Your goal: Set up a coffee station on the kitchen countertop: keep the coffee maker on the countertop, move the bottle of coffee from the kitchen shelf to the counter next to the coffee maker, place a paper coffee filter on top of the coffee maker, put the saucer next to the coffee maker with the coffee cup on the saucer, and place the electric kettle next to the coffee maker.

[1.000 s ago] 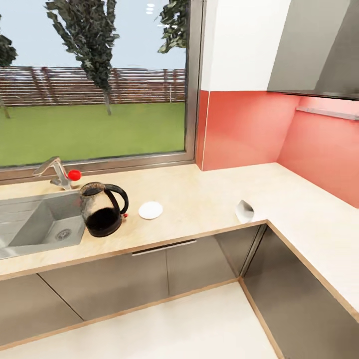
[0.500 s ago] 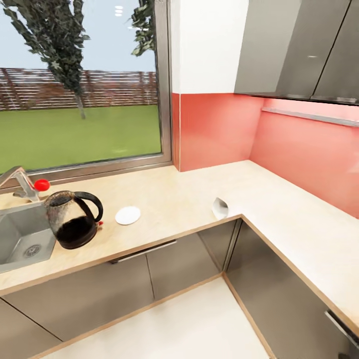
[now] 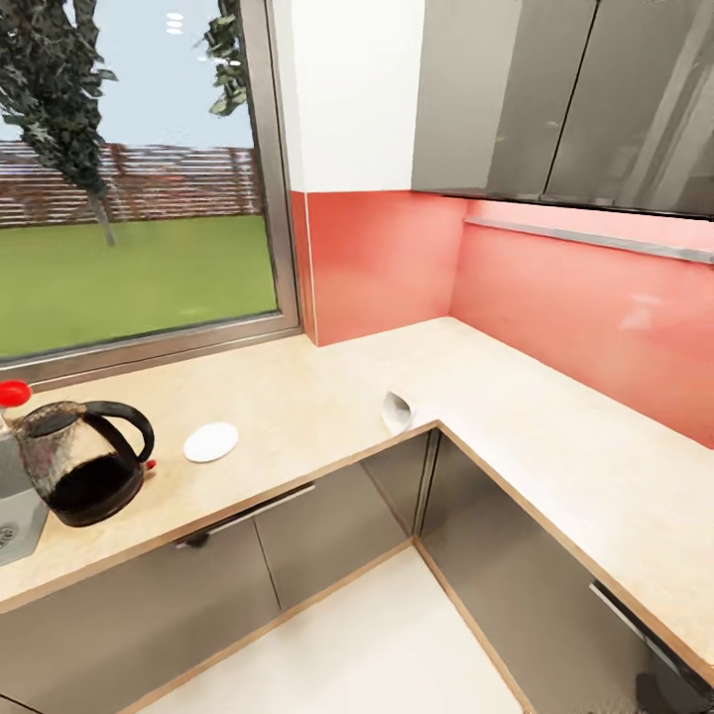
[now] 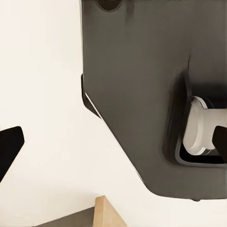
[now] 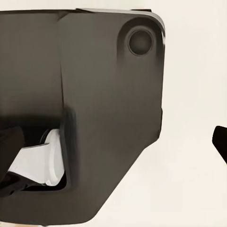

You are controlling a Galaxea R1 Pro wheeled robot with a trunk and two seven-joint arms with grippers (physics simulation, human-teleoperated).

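The robot looks to be on its way along an L-shaped counter [image 3: 327,397], and the step in hand is best judged as finding and reaching the things to gather. In the head view the kettle [image 3: 81,474] stands upright at the near left of the counter, just beside the sink [image 3: 12,516], with the saucer [image 3: 211,441] lying flat a little to its right, apart from it. A small white folded thing at the inner corner edge is probably the paper filter [image 3: 397,410], though it is too small to be sure. No coffee maker, cup or coffee bottle can be made out here. Each wrist view looks down past the robot's dark base [image 4: 142,94] to pale floor [image 4: 42,94]; a dark fingertip [image 4: 9,146] sits at one edge of the left wrist view, another at the far edge, so those jaws seem spread, while for the right I cannot tell. To do this well, the base should stop square to the counter, close enough that an arm reaches the kettle's handle without leaning, and clear of the cabinet fronts [image 3: 248,565]
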